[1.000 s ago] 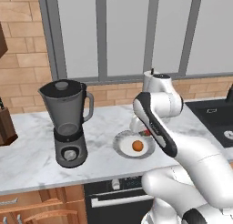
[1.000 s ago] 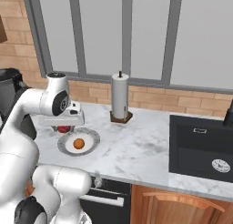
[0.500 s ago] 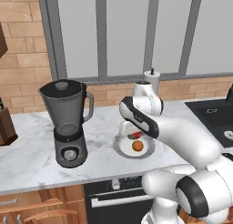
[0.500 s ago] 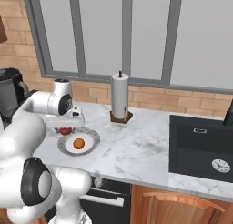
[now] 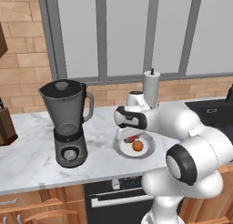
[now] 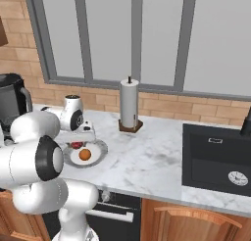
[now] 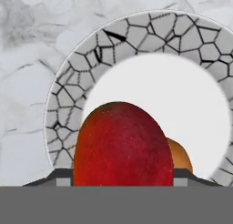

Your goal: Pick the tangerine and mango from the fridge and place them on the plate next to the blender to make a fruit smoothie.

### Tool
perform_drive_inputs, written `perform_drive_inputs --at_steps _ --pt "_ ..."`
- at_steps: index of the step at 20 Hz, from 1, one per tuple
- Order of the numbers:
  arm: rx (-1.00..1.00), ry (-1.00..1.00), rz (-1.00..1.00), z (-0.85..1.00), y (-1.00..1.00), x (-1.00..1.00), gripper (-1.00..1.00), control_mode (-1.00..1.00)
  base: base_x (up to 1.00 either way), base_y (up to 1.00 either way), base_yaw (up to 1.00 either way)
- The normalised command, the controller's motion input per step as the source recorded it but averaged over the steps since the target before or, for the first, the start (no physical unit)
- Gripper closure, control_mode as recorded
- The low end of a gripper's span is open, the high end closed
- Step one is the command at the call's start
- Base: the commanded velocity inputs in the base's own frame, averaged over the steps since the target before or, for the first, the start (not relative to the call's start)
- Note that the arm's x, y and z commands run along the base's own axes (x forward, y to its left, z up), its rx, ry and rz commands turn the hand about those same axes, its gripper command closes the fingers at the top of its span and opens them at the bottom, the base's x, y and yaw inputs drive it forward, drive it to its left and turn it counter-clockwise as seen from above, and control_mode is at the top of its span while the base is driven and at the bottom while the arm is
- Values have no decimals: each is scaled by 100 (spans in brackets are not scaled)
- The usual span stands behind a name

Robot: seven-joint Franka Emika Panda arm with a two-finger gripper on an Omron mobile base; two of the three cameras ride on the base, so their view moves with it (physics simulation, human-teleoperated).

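Claw [image 7: 119, 180] is clamped on the mango [image 7: 122, 145], holding it just over the plate [image 7: 68, 91], so this looks like the drop-off for the second fruit. From the hand cam the tangerine [image 7: 180, 158] is already on the plate, peeking out right behind the mango and pretty much touching it by the look of it.

What I'd worry about: both fruits are round and smooth, and the plate's middle is flat, plain white with only a shallow rim. If the mango gets let go while it's above the surface or leaning on the tangerine, I'd guess it rolls, maybe knocks the tangerine toward the rim or over it onto the counter [image 5: 32, 155]. Can't tell if the mango is actually touching the plate yet.

Looks-wise: mango is glossy deep red, egg-shaped. Tangerine [image 5: 138, 146] is plain matte orange, smaller. Plate rim has a grey crackle pattern, like broken tiles. Counter is white-grey marble. The plate [image 6: 99, 152] sits just beside the blender [image 5: 68, 123], which has a smoky see-through jug on a dark base, and is near the counter's front edge.
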Motion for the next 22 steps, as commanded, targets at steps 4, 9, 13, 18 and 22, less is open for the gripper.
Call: perform_drive_inputs --at_steps 4,9,13,18,22 --pt "0 0 0 -49 20 49 100 -100 0 0 0" --pt "-1 0 0 -37 15 31 -100 -100 0 0 0" --pt "0 0 0 -2 0 0 -100 -100 0 0 0" --pt "0 -2 0 4 0 -35 -100 -100 0 0 0" --pt "0 -18 0 33 0 -68 -100 -100 0 0 0"
